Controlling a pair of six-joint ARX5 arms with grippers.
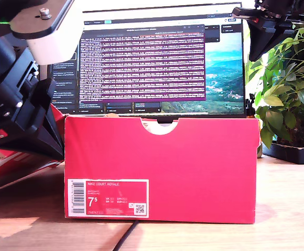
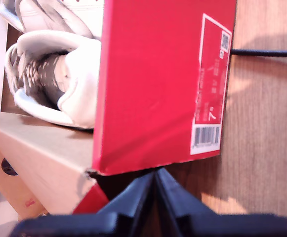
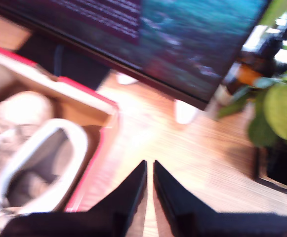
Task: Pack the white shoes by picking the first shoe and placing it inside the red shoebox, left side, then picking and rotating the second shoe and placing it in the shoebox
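The red shoebox (image 1: 162,167) on the counter (image 1: 288,209) carries a white label (image 1: 108,197) reading "NIKE COURT ROYALE" and "7.5". Both white shoes (image 2: 59,79) lie inside it, just beyond my first gripper (image 2: 155,185), whose end effector is pressed together. My second gripper (image 3: 149,177) is pressed together too, with a shoe in the box beside it.

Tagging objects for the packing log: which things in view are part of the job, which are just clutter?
Job:
- red shoebox
- white shoes, both inside the box as the first wrist view shows
- my first end effector, shut, empty
- my second end effector, shut, empty

Clutter:
- monitor
- potted plant
- black cable
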